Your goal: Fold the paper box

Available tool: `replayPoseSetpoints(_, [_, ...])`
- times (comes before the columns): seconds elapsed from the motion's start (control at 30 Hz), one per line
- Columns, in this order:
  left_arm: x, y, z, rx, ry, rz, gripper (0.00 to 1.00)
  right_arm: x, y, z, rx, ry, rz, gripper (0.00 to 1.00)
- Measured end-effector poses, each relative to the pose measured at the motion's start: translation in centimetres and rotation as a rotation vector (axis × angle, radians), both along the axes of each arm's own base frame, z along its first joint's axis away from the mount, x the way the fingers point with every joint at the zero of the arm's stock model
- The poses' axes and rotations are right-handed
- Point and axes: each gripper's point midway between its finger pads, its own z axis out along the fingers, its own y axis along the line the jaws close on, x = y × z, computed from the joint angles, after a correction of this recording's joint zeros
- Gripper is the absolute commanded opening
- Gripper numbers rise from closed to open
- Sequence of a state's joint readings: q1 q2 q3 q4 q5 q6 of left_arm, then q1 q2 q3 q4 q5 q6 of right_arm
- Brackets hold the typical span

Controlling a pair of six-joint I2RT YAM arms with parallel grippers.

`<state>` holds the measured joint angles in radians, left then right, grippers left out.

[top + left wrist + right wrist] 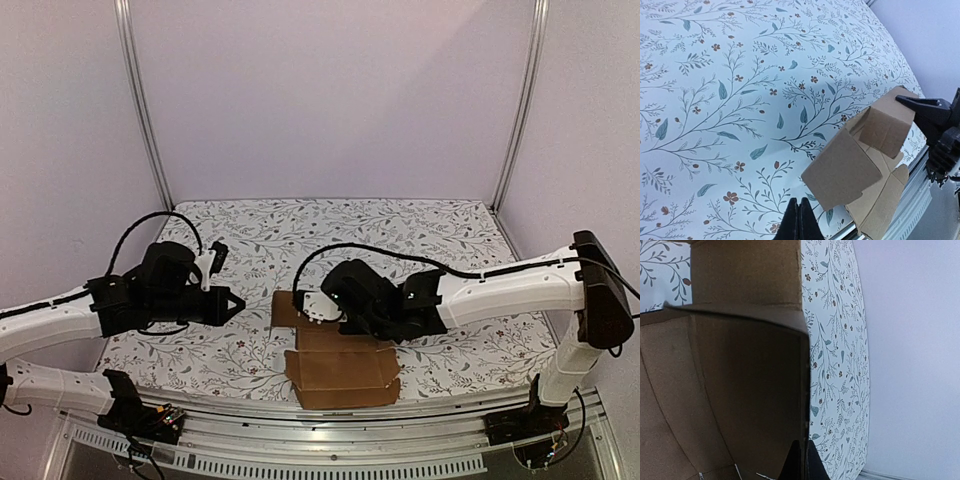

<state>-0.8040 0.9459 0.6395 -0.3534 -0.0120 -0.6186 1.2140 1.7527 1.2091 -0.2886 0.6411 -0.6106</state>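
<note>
Half-folded paper box point(340, 370) at the near edge of the table point(400, 230), both grippers clenched.
The right gripper point(900, 99) has its closed tips against the far corner of the box's raised flap point(887, 125); a pinch cannot be confirmed. The left gripper point(240, 303), empty, sits apart to the box's left.

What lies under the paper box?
Only the floral tablecloth shows around the paper box, which rests on it. The patch directly beneath is covered, so nothing there can be checked.
</note>
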Motion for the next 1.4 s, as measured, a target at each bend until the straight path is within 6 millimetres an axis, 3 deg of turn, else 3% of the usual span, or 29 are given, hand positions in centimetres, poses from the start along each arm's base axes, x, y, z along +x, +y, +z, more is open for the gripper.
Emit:
replayPoseSetpoints(0.17, [0.5, -0.7, -3.5, 0.027, 0.049, -0.016, 0.0, -0.6, 0.7, 1.1, 0.002, -0.085, 0.032, 0.0])
replayPoseSetpoints(0.27, [0.9, -1.4, -4.5, 0.02, 0.057, -0.032, 0.01, -0.9, 1.1, 1.3, -0.002, -0.117, 0.048, 0.0])
replayPoseSetpoints(0.33, [1.2, -2.0, -4.6, 0.007, 0.051, -0.046, 0.06, -1.1, 1.2, 1.3, -0.002, -0.127, 0.056, 0.0])
replayPoseSetpoints(0.5, [1.5, -3.2, -4.8, -0.028, 0.025, -0.1, 0.3, -1.3, 1.3, 0.9, -0.017, -0.136, 0.074, 0.0])
replayPoseSetpoints(0.6, [1.4, -3.7, -4.8, -0.046, 0.008, -0.125, 0.37, -1.3, 1.2, 0.8, -0.023, -0.139, 0.079, 0.0])
replayPoseSetpoints(0.97, [0.7, -5.2, -4.2, -0.11, -0.029, -0.227, 0.33, -1.5, 1.0, 0.2, -0.042, -0.136, 0.088, 0.0])
replayPoseSetpoints(1.4, [-1.3, -6.7, -4.7, -0.193, 0.003, -0.341, 0.32, -1.5, 0.9, 0.2, -0.037, -0.135, 0.084, 0.0])
